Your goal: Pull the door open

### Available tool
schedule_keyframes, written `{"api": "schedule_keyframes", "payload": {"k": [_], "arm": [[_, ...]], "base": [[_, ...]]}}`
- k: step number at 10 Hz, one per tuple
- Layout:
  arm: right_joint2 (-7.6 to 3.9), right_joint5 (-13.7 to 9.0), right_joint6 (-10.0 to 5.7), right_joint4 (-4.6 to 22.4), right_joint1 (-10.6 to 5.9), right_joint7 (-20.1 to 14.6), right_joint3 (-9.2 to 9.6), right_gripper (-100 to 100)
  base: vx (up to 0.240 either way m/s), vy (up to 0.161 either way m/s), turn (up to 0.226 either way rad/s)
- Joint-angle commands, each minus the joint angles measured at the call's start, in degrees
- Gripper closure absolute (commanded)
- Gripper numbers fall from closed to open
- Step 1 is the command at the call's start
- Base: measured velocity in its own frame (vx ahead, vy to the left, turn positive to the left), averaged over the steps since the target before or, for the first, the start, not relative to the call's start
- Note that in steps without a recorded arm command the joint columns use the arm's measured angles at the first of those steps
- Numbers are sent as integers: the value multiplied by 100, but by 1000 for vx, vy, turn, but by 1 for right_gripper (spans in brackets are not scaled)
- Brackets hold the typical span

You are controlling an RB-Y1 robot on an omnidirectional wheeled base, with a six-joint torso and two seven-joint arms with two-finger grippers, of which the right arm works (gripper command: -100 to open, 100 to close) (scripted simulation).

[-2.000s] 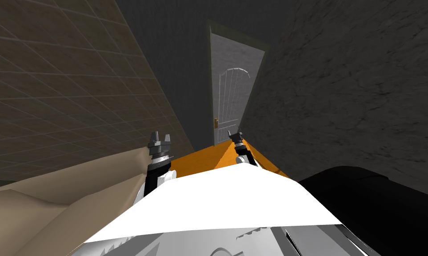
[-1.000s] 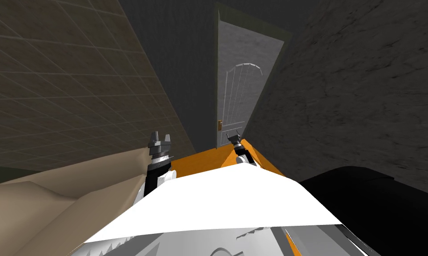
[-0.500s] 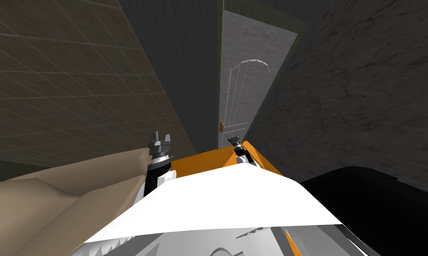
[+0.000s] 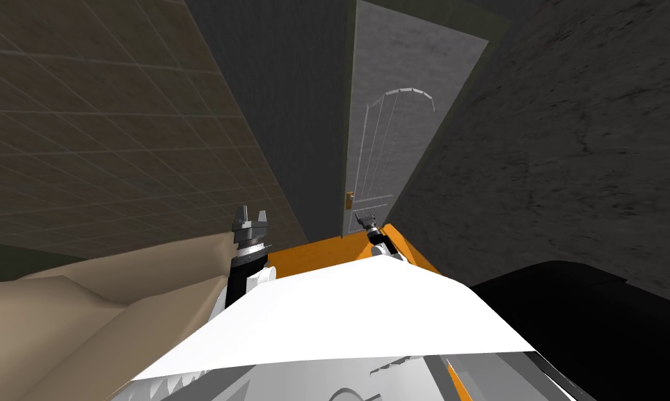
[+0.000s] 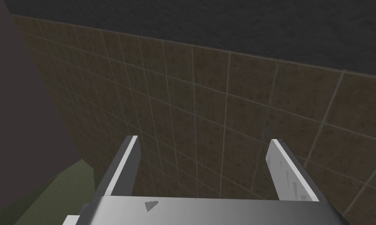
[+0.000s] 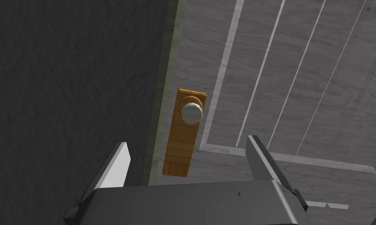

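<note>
A grey panelled door (image 4: pixel 403 125) stands shut in its frame at the end of a narrow passage. Its round grey knob (image 6: pixel 191 113) sits on an orange-brown plate (image 6: pixel 181 134) near the door's left edge; the plate (image 4: pixel 350 201) looks small in the head view. My right gripper (image 4: pixel 365 217) is open, short of the knob and slightly below it, with the knob between and beyond its fingers (image 6: pixel 261 156). My left gripper (image 4: pixel 250 217) is open beside a brown tiled wall, nothing between its fingers (image 5: pixel 286 172).
A brown tiled wall (image 4: pixel 104 125) runs along the left and a dark rough wall (image 4: pixel 570 153) along the right. The floor by the door is orange (image 4: pixel 326 254). A beige surface (image 4: pixel 104 299) lies at the lower left, a black area (image 4: pixel 577 313) at the lower right.
I have moved closer to the door, which looms larger and further right in the head view. My right gripper has reached forward towards the knob plate. The left arm keeps its pose.
</note>
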Motion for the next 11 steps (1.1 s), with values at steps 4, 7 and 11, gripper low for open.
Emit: {"api": "schedule_keyframes", "payload": {"k": [4,7,11], "arm": [[-208,-407,-4,331,-135,-412,147,-100],[-357,-704,-13,577,-231,-707,260,-100],[-569,-1126,-26,925,-368,-1127,420,-100]], "base": [[83,-30,61],[87,-32,62],[128,-45,77]]}}
